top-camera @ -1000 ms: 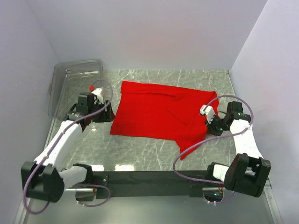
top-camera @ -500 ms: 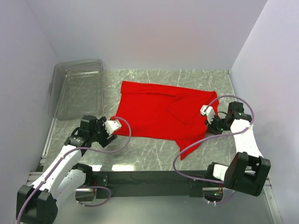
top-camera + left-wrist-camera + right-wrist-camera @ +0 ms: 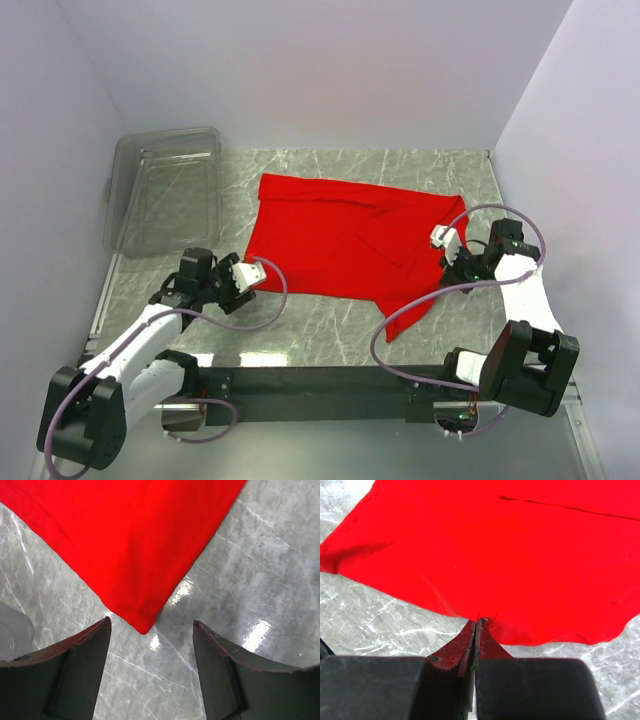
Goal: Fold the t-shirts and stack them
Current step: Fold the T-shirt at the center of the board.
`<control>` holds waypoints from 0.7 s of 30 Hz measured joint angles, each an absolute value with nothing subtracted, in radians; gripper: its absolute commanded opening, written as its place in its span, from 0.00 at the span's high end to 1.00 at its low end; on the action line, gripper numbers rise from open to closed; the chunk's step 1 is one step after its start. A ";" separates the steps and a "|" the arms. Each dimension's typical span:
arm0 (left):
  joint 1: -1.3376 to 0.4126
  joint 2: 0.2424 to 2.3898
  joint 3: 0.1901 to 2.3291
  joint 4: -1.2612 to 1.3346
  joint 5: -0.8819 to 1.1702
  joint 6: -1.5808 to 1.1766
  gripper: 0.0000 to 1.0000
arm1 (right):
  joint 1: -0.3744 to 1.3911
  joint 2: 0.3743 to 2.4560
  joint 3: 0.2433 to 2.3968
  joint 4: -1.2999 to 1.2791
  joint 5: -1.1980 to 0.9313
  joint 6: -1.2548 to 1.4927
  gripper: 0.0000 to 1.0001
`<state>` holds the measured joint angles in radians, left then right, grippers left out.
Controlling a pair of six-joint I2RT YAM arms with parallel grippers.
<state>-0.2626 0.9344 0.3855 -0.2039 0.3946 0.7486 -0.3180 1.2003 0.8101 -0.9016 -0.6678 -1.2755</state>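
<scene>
Grey marbled counter (image 3: 330, 325) under plain white walls carries a bright red short-sleeved cloth t-shirt (image 3: 345, 240). It is spread mostly flat across the middle toward the far edge, with one part trailing toward the near right. A clear plastic bin (image 3: 165, 200) sits at the far left corner.

Over the last second the left gripper (image 3: 245, 275) has swung from beside the bin down to the t-shirt's near left corner. The right gripper (image 3: 443, 238) has barely shifted at the t-shirt's right edge. Both arms now seem lined up to start a fold.

The left fingers (image 3: 75, 670) stand well apart, with the cloth corner just ahead of the gap and untouched. The right fingers (image 3: 455, 650) are pressed together, pinching the t-shirt's edge.
</scene>
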 measured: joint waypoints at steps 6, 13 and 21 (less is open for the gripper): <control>-0.263 0.992 0.385 -0.172 0.377 0.768 0.32 | -0.332 1.202 0.801 -0.901 -0.686 -1.284 1.00; -0.273 1.081 0.385 -0.132 0.317 0.788 0.41 | -0.345 1.204 0.797 -0.902 -0.702 -1.296 1.00; -0.294 1.177 0.393 -0.034 0.276 0.806 0.62 | -0.350 1.204 0.796 -0.903 -0.707 -1.303 1.00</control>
